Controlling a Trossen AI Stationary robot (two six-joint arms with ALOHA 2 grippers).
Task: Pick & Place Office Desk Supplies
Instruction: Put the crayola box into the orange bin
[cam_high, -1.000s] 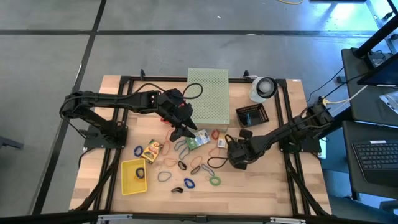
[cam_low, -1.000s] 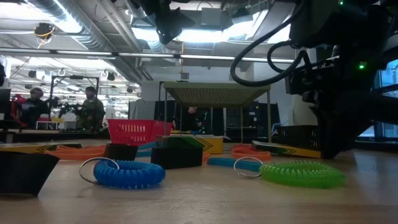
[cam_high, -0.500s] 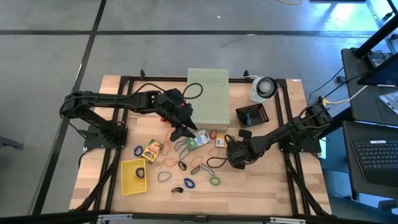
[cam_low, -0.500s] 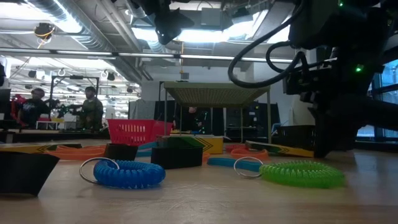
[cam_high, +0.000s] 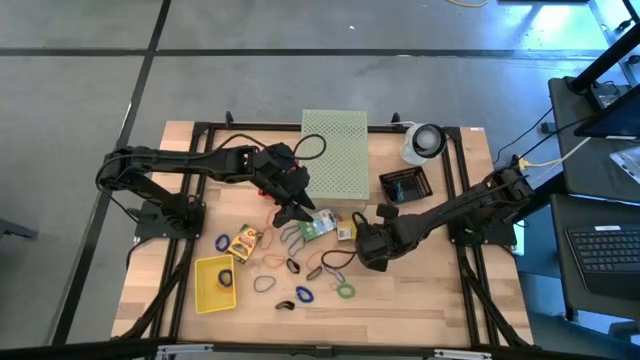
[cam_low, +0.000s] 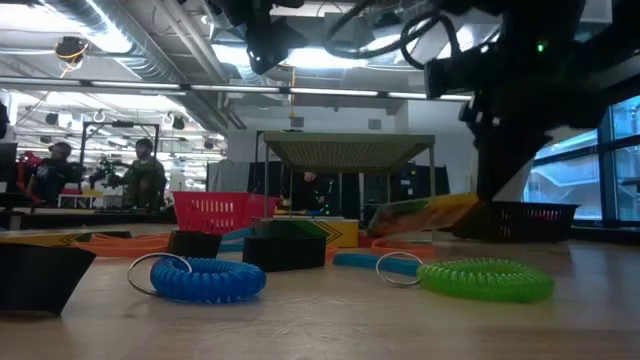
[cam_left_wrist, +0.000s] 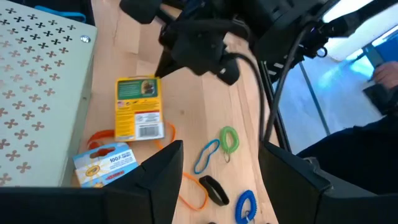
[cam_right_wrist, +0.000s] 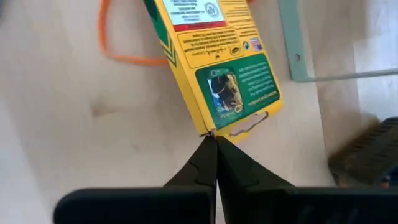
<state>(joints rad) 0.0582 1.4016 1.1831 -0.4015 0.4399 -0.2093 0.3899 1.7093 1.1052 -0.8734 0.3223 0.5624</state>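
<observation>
yellow-and-green card box (cam_right_wrist: 214, 59) is pinched at its corner by the right gripper (cam_right_wrist: 216, 142), lifted tilted above the table (cam_right_wrist: 74, 118).

Robotics lab — exposed ducting (cam_low: 120, 40), distant workbenches (cam_low: 60, 212).

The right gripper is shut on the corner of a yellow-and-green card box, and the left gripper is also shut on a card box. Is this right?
Not quite. The right gripper is indeed shut on a corner of the yellow-and-green card box, but the left gripper is open and holds nothing. The left wrist view shows its fingers apart above the table.
</observation>
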